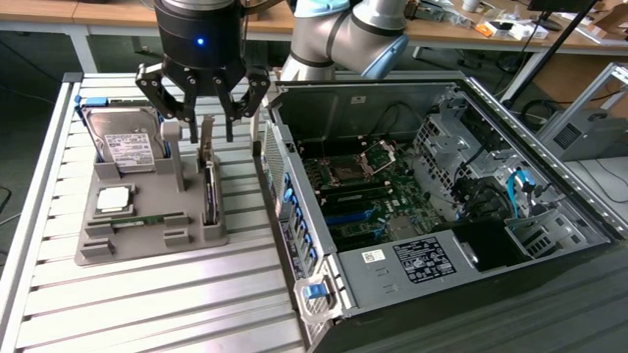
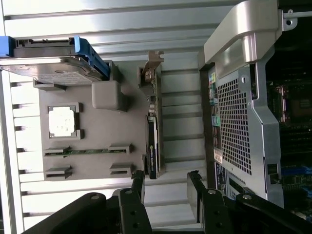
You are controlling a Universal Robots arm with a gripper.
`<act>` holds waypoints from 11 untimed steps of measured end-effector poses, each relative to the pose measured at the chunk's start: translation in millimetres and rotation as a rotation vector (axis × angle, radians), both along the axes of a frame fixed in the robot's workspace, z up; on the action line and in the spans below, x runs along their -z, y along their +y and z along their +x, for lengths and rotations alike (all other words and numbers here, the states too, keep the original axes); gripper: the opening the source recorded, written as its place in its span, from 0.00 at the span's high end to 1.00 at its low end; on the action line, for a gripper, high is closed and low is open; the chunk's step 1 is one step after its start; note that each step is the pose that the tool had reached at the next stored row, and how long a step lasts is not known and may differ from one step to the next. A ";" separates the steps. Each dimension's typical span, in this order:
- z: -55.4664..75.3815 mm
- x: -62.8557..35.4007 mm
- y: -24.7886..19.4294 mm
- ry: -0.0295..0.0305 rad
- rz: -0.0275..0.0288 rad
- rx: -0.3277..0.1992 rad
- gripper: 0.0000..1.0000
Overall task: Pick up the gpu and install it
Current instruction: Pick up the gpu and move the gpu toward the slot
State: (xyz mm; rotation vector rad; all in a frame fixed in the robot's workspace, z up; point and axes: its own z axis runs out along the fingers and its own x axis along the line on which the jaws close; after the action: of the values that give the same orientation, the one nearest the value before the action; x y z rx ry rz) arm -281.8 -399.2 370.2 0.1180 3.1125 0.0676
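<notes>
One gpu (image 1: pixel 209 187) (image 2: pixel 152 141), a thin dark green circuit card with a silver metal bracket at one end, is stood on edge in the grey moulded tray (image 1: pixel 147 243) (image 2: pixel 97 126), on the side nearest the open black-and-silver computer case (image 1: pixel 393 184). The black gripper (image 1: pixel 208 126) (image 2: pixel 165 183) is held above it with its fingers (image 2: pixel 138 181) spread wide and nothing gripped. The card's bracket end is seen in line with the gap between the fingertips, and no contact is seen.

The gpu (image 1: pixel 209 193) (image 2: pixel 153 146), a thin dark green circuit card with a silver end bracket, stands on edge in a grey moulded tray (image 1: pixel 147 239) (image 2: pixel 97 131).
</notes>
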 end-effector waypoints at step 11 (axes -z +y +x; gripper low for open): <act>0.0 3.4 0.0 0.0000 0.0000 0.000 0.52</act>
State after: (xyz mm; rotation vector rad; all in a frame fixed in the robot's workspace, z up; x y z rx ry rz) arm -281.8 -399.2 366.8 0.1180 3.1125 0.0677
